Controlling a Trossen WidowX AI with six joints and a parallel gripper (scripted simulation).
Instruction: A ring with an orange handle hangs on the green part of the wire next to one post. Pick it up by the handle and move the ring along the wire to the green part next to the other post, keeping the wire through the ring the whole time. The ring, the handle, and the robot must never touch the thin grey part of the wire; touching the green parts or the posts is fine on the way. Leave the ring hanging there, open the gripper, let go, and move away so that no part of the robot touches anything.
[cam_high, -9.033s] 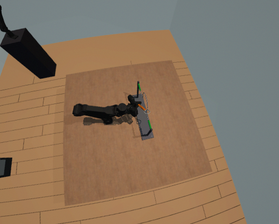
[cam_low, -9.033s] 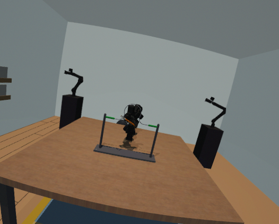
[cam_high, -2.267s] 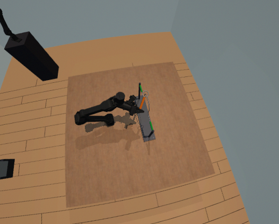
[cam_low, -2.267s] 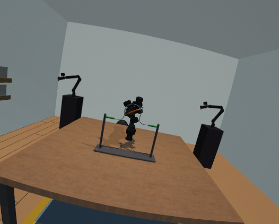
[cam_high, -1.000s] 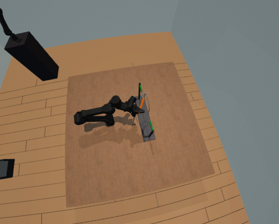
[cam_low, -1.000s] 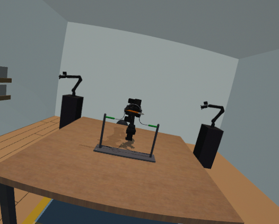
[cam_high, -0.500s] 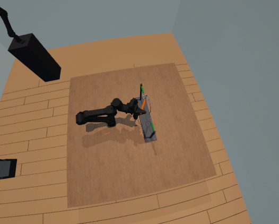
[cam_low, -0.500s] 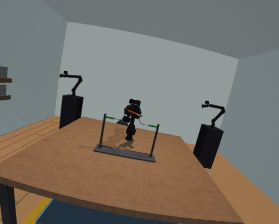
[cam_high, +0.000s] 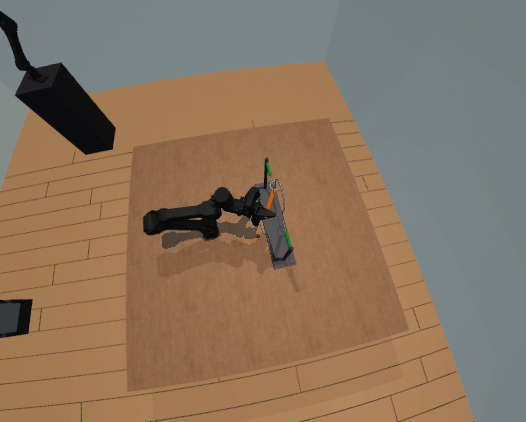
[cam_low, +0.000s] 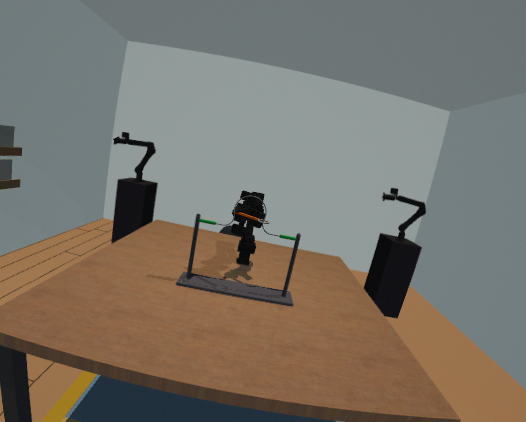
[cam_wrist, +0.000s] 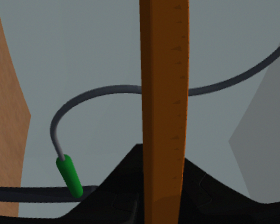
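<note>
The orange handle is held between the fingers of my gripper, which is shut on it. The small pale ring is at the handle's far end, by the grey stretch of wire. It is outside the wrist view. I cannot tell whether the ring touches the wire. One green part is on the side nearer the ring; the other green part is farther off. The wrist view shows one green part.
The dark base carries one post near the ring's side and another post at the opposite end. The wire arches between them, close to my gripper. The stand is on the brown table.
</note>
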